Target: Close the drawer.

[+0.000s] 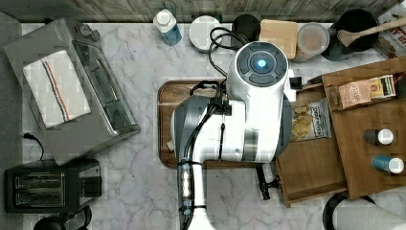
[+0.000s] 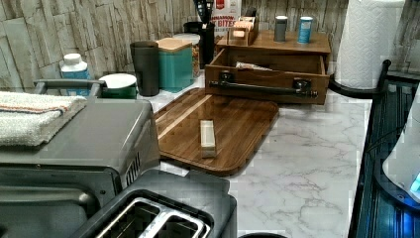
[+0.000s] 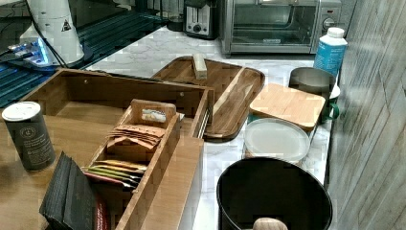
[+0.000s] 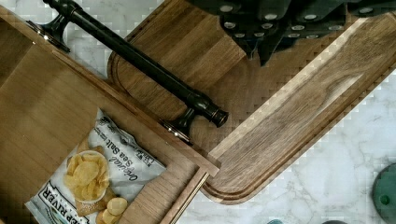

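The drawer (image 1: 311,163) is pulled out of its cabinet, at the top view's right. It is a shallow brown wooden box with a dark bar handle (image 4: 140,65) on its front. A bag of chips (image 4: 93,172) lies inside it. In the left view the drawer front (image 2: 267,79) and its handle (image 2: 262,89) face the tray. The right view shows the open drawer (image 3: 119,81) from behind. My gripper (image 4: 264,51) hangs above the dark wooden tray, a short way off the handle's end and not touching it. My arm (image 1: 249,105) covers the gripper in the top view.
The rounded dark tray (image 2: 218,124) bears a small wooden block (image 2: 208,139) on the side away from the drawer. Bottles (image 1: 383,136) and a tea box stand on the cabinet top. A toaster oven (image 1: 72,86), a toaster (image 1: 48,184), canisters (image 2: 173,62) and a paper towel roll (image 2: 366,39) ring the marble counter.
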Motion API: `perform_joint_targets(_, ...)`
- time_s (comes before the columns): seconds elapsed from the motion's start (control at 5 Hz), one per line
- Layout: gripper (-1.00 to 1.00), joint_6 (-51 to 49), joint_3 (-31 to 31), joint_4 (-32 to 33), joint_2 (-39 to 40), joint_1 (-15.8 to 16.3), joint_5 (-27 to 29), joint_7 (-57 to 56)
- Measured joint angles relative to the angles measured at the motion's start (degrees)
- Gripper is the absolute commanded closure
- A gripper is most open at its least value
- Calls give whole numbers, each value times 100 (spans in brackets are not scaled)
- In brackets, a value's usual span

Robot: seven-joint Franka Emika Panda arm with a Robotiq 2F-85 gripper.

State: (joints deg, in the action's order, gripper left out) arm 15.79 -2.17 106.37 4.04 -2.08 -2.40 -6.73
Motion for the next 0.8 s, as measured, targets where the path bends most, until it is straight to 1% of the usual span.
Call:
perform_joint_targets(0.4, 100, 1, -1, 50, 62, 0, -18, -2)
perform_joint_targets(0.8, 100, 1375, 28, 761, -68, 0, -14, -1270)
